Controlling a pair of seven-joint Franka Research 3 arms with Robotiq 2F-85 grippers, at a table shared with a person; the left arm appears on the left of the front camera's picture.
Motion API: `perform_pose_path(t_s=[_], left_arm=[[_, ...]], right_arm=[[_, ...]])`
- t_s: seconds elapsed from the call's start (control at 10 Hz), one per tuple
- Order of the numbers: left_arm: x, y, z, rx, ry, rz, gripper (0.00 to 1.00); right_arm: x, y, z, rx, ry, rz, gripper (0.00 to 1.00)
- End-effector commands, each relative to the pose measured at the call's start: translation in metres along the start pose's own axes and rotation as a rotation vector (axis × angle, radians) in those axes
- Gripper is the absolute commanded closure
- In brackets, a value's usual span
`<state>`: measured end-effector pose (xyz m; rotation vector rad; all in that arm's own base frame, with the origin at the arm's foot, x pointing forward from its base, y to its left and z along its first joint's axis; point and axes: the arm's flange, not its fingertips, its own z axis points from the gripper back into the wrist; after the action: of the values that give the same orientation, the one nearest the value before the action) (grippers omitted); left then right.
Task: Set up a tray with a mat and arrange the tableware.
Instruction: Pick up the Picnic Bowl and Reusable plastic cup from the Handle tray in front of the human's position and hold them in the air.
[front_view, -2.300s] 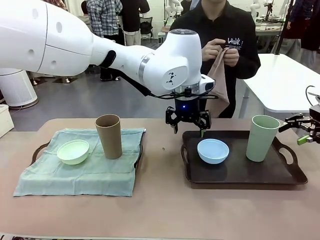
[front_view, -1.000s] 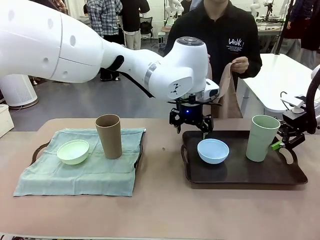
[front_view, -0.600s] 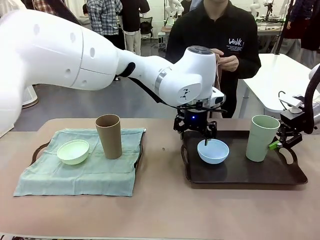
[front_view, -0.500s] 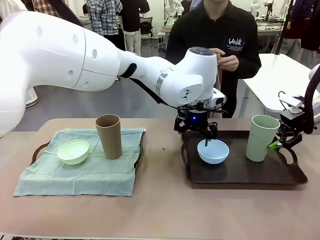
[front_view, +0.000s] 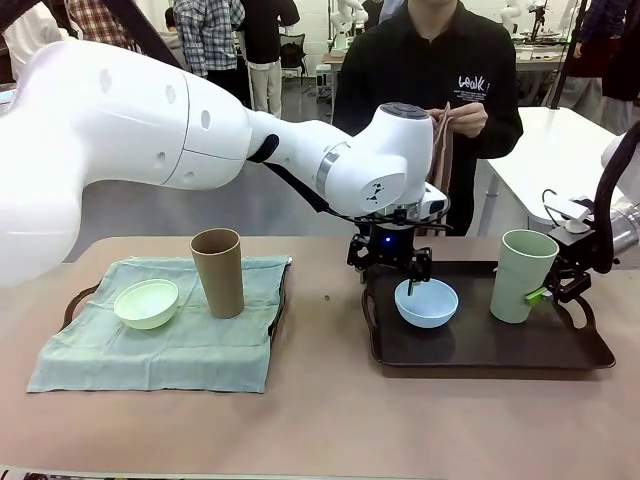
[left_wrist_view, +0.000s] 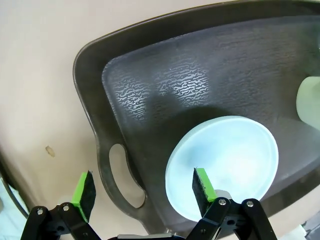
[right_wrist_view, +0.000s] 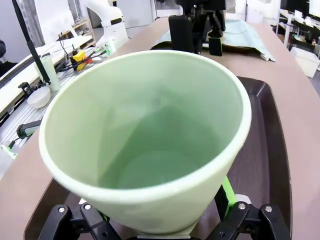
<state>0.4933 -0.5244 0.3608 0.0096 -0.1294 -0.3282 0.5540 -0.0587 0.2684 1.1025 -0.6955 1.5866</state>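
Left arm enters from the upper left of the front frame and reaches across the middle, wrist pointing straight down. The left gripper sits at centre frame over the far-left rim of the light blue bowl. In the left wrist view its fingers are spread wide: one green pad is over the bowl's rim, the other over the bare table beside the handle of the dark tray; nothing is clamped.

Right arm comes in from the right edge, forearm bent downward. The right gripper is at the lower side of the pale green cup, right of centre. In the right wrist view the cup stands tilted between the fingers, a green pad against its wall at lower right; it reads as gripped on the cup.

Both bowl and cup stand on the dark tray, bare of cloth.

Left half of the front frame: a second tray under a green mat, bearing the pale green bowl and the upright tan-brown cup.

Top centre: a person's hands hold a tan cloth at chest height.
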Motion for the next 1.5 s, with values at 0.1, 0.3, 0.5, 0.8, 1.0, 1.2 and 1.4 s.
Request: perform_pose_path(t_s=[0.1, 0.3, 0.5, 0.8, 1.0, 1.2, 1.4], left_arm=[[0.005, -0.001, 0.001, -0.017, 0.018, 0.045, 0.00], [0.010, -0.002, -0.007, -0.064, 0.015, 0.083, 0.09], [0.011, -0.002, -0.010, -0.085, 0.034, 0.089, 0.64], [0.009, -0.002, -0.020, -0.109, 0.085, 0.107, 1.00], [0.008, -0.002, -0.017, -0.115, 0.080, 0.124, 0.98], [0.007, -0.002, -0.015, -0.118, 0.076, 0.130, 1.00], [0.007, 0.003, -0.010, -0.123, 0.072, 0.153, 1.00]], right_arm=[[-0.003, 0.001, -0.012, 0.030, 0.012, 0.006, 0.00], [-0.003, 0.001, -0.014, 0.043, 0.009, 0.019, 0.00], [-0.004, 0.001, -0.013, 0.052, 0.014, 0.035, 0.57], [-0.005, 0.003, -0.013, 0.065, 0.014, 0.045, 1.00], [-0.005, 0.004, -0.013, 0.069, 0.016, 0.055, 0.75], [-0.007, 0.005, -0.012, 0.068, 0.013, 0.060, 1.00], [-0.006, 0.004, -0.011, 0.065, 0.008, 0.062, 1.00]])
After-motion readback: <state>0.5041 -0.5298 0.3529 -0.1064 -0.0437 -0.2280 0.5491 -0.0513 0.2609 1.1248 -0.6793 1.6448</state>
